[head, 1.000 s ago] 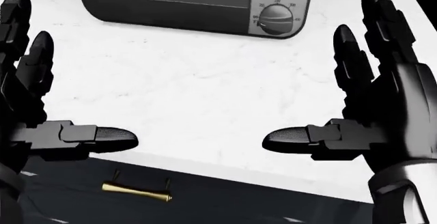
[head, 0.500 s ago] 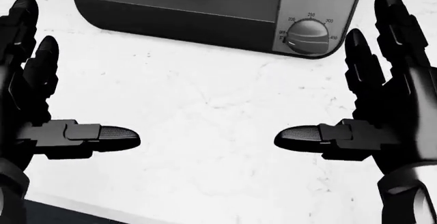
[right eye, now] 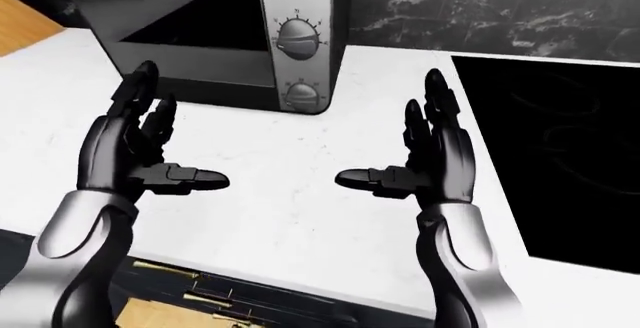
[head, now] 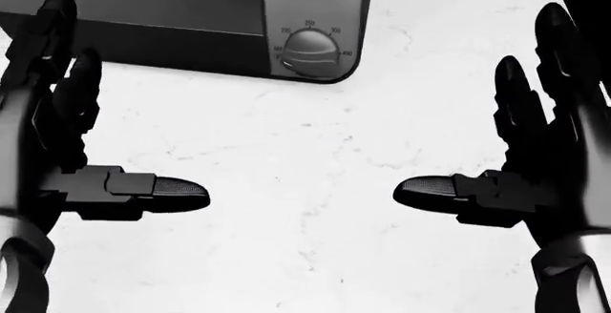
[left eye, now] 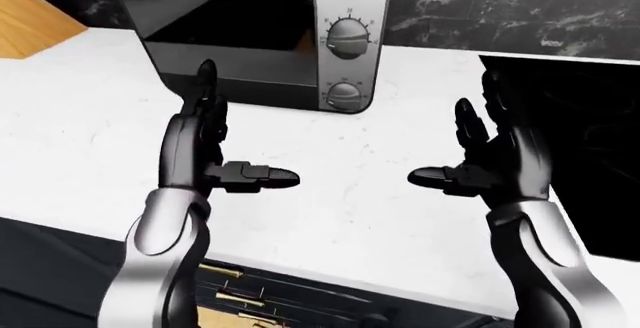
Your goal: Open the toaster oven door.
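You have a white marble counter (left eye: 330,193) as the landmark. To its right, flush with it, sits a black cooktop (right eye: 560,148). Above it in the eye views runs a dark veined backsplash (left eye: 500,5). At its upper left, a wooden surface (left eye: 30,20). Below its near edge, dark drawers with brass handles (left eye: 222,271).

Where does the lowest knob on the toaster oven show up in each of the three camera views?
Left-eye view: lowest knob, upper middle, at the bottom of the toaster oven's silver panel.
Head view: upper middle, ringed with temperature numbers.
Right-eye view: upper middle, left of center.
Shared landmark: the white marble counter between the two open hands.
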Tool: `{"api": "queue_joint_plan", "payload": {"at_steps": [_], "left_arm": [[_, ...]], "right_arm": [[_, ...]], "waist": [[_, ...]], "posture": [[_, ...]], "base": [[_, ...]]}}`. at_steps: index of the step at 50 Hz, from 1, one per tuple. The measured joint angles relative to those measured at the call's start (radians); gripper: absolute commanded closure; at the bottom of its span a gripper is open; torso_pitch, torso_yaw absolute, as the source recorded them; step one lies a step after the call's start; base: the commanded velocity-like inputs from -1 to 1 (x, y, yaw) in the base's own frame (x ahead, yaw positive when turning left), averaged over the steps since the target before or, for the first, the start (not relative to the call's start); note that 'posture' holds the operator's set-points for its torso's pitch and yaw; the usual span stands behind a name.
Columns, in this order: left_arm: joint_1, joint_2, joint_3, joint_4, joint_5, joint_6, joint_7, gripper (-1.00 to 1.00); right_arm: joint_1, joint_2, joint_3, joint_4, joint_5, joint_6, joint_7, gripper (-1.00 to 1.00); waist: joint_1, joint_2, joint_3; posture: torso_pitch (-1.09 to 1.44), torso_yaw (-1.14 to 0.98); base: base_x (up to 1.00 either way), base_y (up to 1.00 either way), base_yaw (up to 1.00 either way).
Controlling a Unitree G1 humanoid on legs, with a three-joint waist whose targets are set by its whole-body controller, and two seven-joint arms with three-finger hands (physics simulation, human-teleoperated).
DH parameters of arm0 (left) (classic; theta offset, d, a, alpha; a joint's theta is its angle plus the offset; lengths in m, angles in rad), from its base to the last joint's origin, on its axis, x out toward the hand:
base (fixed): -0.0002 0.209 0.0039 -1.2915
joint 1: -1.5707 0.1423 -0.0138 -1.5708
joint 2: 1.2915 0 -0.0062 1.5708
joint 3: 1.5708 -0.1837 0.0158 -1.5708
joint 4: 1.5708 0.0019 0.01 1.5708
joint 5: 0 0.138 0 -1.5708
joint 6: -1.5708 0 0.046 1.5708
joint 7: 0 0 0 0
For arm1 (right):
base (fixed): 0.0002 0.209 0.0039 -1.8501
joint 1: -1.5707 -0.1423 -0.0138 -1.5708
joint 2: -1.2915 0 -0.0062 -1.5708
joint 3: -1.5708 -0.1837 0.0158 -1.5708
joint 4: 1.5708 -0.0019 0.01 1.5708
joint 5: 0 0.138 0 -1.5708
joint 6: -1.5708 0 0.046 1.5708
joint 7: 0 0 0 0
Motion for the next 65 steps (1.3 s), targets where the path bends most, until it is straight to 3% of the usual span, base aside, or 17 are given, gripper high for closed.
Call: {"api": "queue_joint_plan", "payload": {"at_steps": [5,11,18,23,40,56,65], "left_arm": [[-0.010,0.011,0.026,-0.038,0.003,-0.026,-0.003,-1.00],[-0.008,0.024,0.043,-0.046,0.000,-0.008,-0.011,-1.00],[-0.022,0.029,0.040,-0.017,0.004,-0.015,-0.015,-1.00],[-0.036,0.028,0.026,-0.008,0.005,-0.012,-0.019,-1.00],[-0.042,0.021,0.015,0.005,0.020,-0.025,-0.027,-1.00],[-0.030,0.011,0.005,0.010,0.026,-0.041,-0.031,-1.00],[-0.034,0.008,0.002,0.013,0.030,-0.043,-0.034,-1.00]], "right_arm": [[-0.013,0.002,0.008,-0.034,0.000,-0.025,0.014,-1.00],[-0.011,0.004,0.014,-0.027,0.003,-0.017,0.019,-1.00],[-0.022,-0.003,0.000,-0.030,0.007,-0.010,0.015,-1.00],[-0.027,-0.007,-0.005,-0.019,0.014,-0.010,0.013,-1.00],[-0.021,-0.006,-0.003,-0.018,0.020,-0.022,0.004,-1.00],[-0.011,-0.005,0.002,-0.012,0.009,-0.041,0.011,-1.00],[-0.012,-0.003,0.002,-0.030,0.008,-0.030,0.009,-1.00]], "waist": [[-0.009,0.048,-0.022],[-0.003,0.013,-0.025],[0.002,0.009,-0.027],[0.003,0.009,-0.044],[0.005,0.010,-0.150],[0.009,0.010,-0.289],[0.013,0.008,-0.341]], "posture": [[0.00,0.00],[0.00,0.00],[-0.01,0.00],[-0.05,0.00],[-0.19,0.00],[-0.31,0.00],[-0.38,0.00]], "base": [[0.00,0.00,0.00],[0.00,0.00,0.00],[0.00,0.00,0.00],[0.00,0.00,0.00],[0.00,0.00,0.00],[0.00,0.00,0.00],[0.00,0.00,0.00]]}}
